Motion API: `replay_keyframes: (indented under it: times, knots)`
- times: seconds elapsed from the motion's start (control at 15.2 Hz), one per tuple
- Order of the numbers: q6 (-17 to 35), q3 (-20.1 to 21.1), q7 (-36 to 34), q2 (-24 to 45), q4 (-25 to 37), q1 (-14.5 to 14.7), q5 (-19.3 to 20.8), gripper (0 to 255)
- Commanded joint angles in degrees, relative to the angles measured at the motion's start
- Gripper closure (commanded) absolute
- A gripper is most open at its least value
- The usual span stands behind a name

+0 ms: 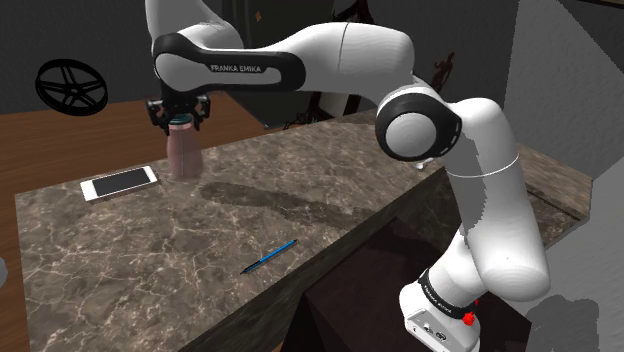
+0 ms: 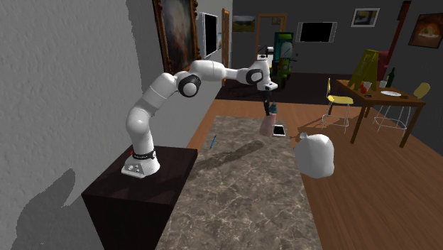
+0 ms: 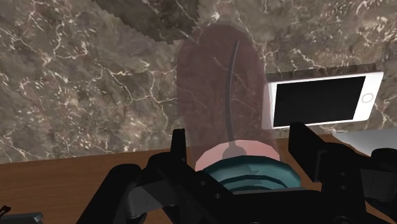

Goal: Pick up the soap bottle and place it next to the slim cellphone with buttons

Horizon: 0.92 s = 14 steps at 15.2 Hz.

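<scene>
Translucent pinkish soap bottle with teal cap [image 1: 183,150] stands upright on dark veined marble counter [image 1: 300,230] just beside slim white cellphone [image 1: 120,183]; black gripper [image 1: 178,112] sits at its cap, grasp or release undeterminable; placement judged near-complete, withdrawal outstanding.

A dark marble surface [image 1: 150,250] stands on a brown wooden floor [image 2: 369,206]. Beside it, a grey wall [image 2: 64,85] bears a gilt-framed painting [image 2: 177,32]. Further back stand a wooden dining table [image 2: 376,101] and yellow chairs [image 2: 339,99]. A black screen [image 2: 316,31] hangs on the dark far wall [image 2: 341,53]. The light is dim.
</scene>
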State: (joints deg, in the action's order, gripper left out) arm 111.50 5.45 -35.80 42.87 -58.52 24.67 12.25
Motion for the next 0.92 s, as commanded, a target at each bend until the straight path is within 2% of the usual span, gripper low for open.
replay_keyframes:
  times: [0.0, 0.33, 0.86]
  knots:
    - [1.66, -0.02, -0.37, -0.03, -1.64, 0.0, 0.12, 255]
    - [5.68, -0.15, -1.05, 0.44, -5.24, -0.14, 0.43, 255]
    - [5.68, -0.15, -1.05, 0.44, -5.24, -0.14, 0.43, 255]
